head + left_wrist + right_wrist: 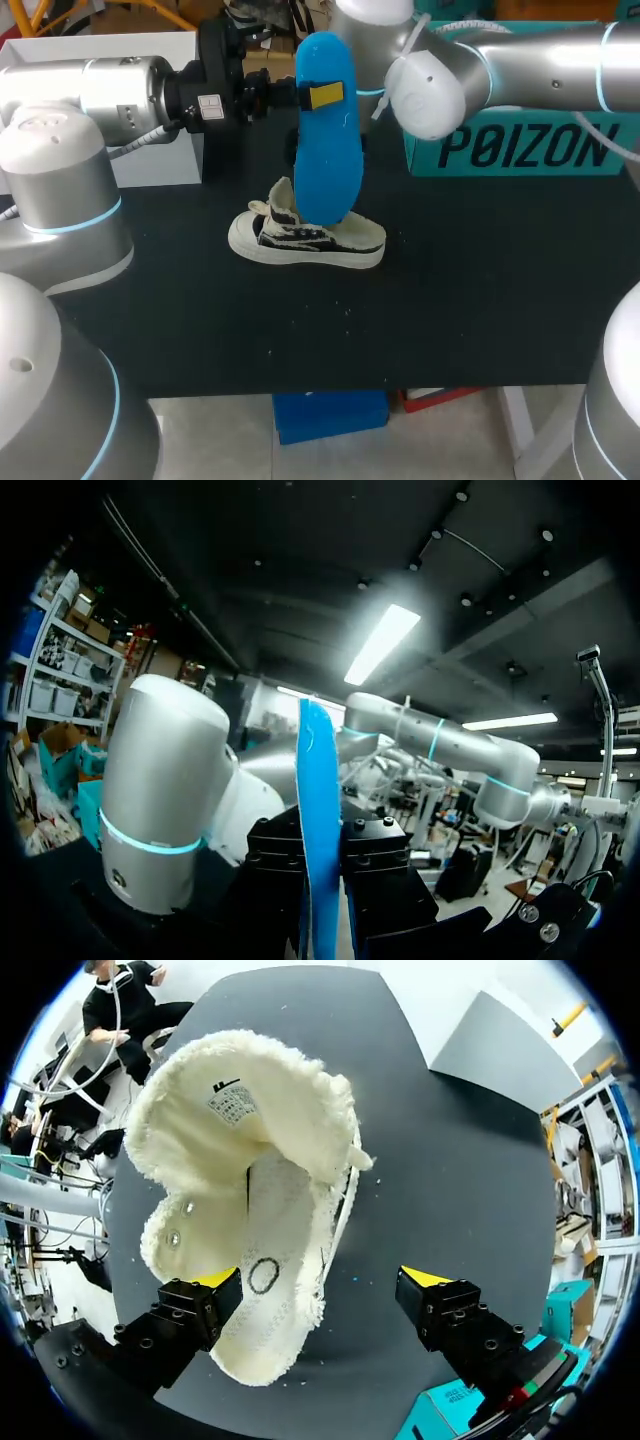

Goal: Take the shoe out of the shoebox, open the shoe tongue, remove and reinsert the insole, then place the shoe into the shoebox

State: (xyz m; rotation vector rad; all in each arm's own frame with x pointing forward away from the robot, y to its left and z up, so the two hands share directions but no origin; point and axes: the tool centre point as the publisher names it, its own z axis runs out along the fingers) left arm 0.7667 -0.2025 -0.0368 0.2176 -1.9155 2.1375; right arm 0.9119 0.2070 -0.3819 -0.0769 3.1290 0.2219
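The shoe (pixel 305 240) stands on the black desk (pixel 450 320), outside the box, near the desk's middle. From above, its tongue (pixel 250 1100) is folded back and the inside lies bare. The right gripper (pixel 320 1280) hangs open over it, one finger above the shoe's rim and the other above bare desk. The blue insole (pixel 328 130) stands upright over the shoe, its lower end well above the opening. The left gripper (pixel 325 96) is clamped on the insole's upper part from both sides. The teal shoebox (pixel 520 150) sits at the far right edge.
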